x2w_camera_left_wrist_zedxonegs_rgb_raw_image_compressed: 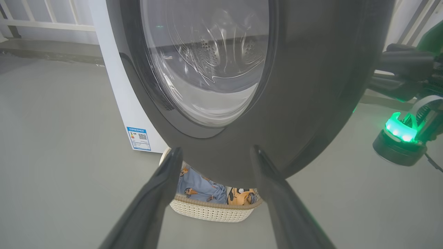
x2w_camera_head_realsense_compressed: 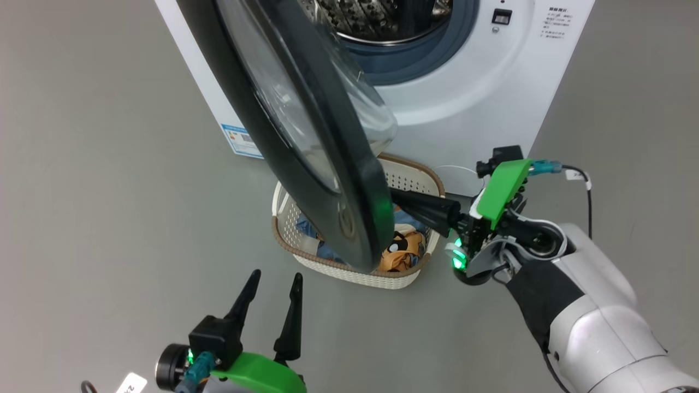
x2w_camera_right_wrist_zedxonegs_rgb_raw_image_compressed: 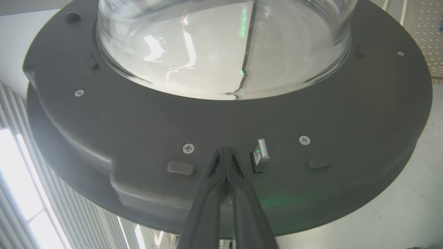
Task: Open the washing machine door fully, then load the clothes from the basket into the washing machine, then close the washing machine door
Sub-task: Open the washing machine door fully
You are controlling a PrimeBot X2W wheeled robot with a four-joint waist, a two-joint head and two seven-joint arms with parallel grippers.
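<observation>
In the head view, the washing machine door [x2w_camera_head_realsense_compressed: 306, 136] is seen partly open, swung out from the washing machine [x2w_camera_head_realsense_compressed: 469, 98] and hanging over the basket [x2w_camera_head_realsense_compressed: 355, 275]. The basket is set on the floor, just in front of the machine. Clothes [x2w_camera_head_realsense_compressed: 404, 248] in blue and orange are seen inside it. The steel drum [x2w_camera_head_realsense_compressed: 382, 16] looks empty, as far as can be seen. The right gripper [x2w_camera_head_realsense_compressed: 404, 201] is held against the inner side of the door, with its fingers pressed together and nothing pinched. The left gripper [x2w_camera_head_realsense_compressed: 277, 275] is held low and well apart from the door, with its fingers spread and nothing between them.

In the left wrist view, the outer side of the door [x2w_camera_left_wrist_zedxonegs_rgb_raw_image_compressed: 311, 86] is faced by the spread left gripper [x2w_camera_left_wrist_zedxonegs_rgb_raw_image_compressed: 216, 152]. Below the door, the basket [x2w_camera_left_wrist_zedxonegs_rgb_raw_image_compressed: 211, 211] and its clothes [x2w_camera_left_wrist_zedxonegs_rgb_raw_image_compressed: 200, 188] can be seen.

In the right wrist view, the tips of the right gripper [x2w_camera_right_wrist_zedxonegs_rgb_raw_image_compressed: 225, 152] are laid on the dark inner rim of the door [x2w_camera_right_wrist_zedxonegs_rgb_raw_image_compressed: 104, 121], just beside the small metal latch [x2w_camera_right_wrist_zedxonegs_rgb_raw_image_compressed: 262, 152] and below the glass bowl [x2w_camera_right_wrist_zedxonegs_rgb_raw_image_compressed: 225, 52].

The first step is judged to be in hand: the door is being opened, but it is not yet fully open. For the next move, a steady push outward is called for, until the basket is no longer covered. The tips could slip on the smooth rim, so care is needed.
</observation>
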